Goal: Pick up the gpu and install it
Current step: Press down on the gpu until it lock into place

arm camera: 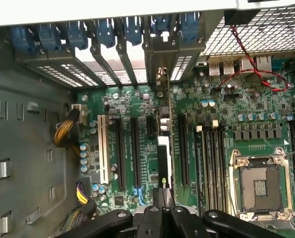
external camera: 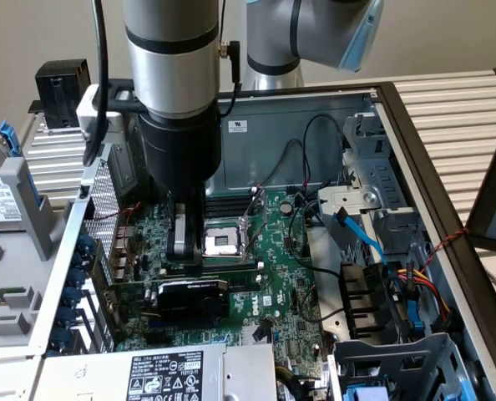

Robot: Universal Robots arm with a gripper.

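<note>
Beige wall (external camera: 31,33) backs the scene, and slatted metal panels (external camera: 457,109) flank an open computer case (external camera: 398,109) lying on its side. Inside the case sits the large green motherboard (external camera: 269,251), with an empty CPU socket (external camera: 223,242) near its centre. The gpu (external camera: 194,296) stands upright on its edge in an expansion slot of the motherboard, its black fan shroud facing the exterior camera and its bracket end toward the slot openings at the exterior view's left. In the wrist view the gpu (arm camera: 164,153) appears edge-on as a thin card running between the slots. The gripper (external camera: 184,246) is lowered vertically over the board, directly above the card's upper edge. Its fingers (arm camera: 163,198) are drawn together, narrow, and sit at the card's top edge; whether they pinch the card or only press on it cannot be told. A black power supply label (external camera: 166,376) lies in the foreground, and bundled cables (external camera: 407,284) run at the exterior view's right.
</note>
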